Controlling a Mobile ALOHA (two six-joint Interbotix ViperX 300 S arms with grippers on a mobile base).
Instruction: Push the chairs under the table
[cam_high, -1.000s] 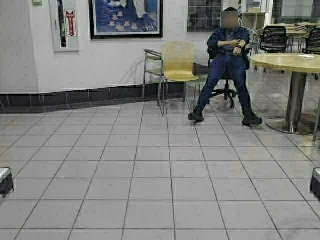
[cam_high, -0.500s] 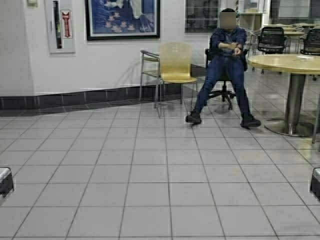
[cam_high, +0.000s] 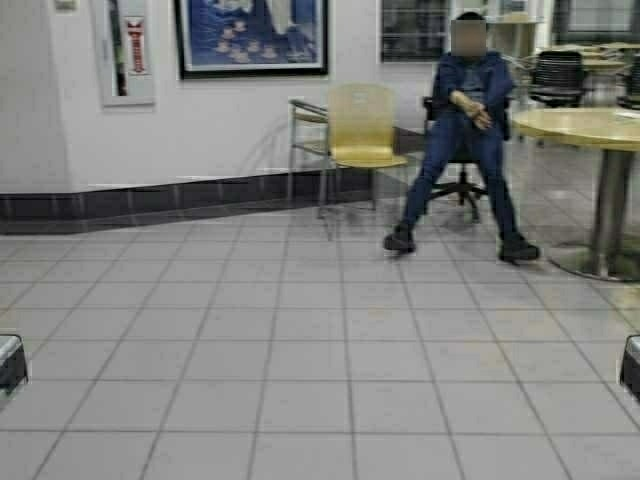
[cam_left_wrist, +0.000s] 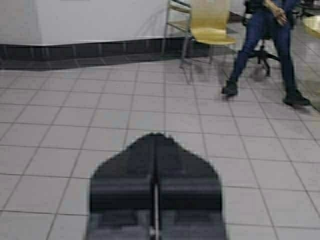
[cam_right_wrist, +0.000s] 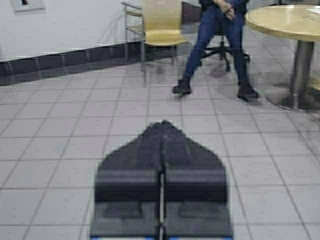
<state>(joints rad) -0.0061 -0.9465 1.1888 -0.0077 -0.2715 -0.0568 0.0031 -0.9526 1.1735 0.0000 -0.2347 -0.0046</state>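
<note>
Left gripper (cam_high: 10, 362) and right gripper (cam_high: 631, 366): only a corner of each inside the high view's side edges. Round table (cam_high: 590, 127): top cut by the right edge, pedestal foot partly out of view. Picture on wall (cam_high: 251, 37): top cropped. Chair (cam_high: 362, 130): a second chrome frame partly hidden behind it. Person (cam_high: 465, 130): office chair mostly hidden behind legs. Black chairs (cam_high: 556, 76): far, blurred.
</note>
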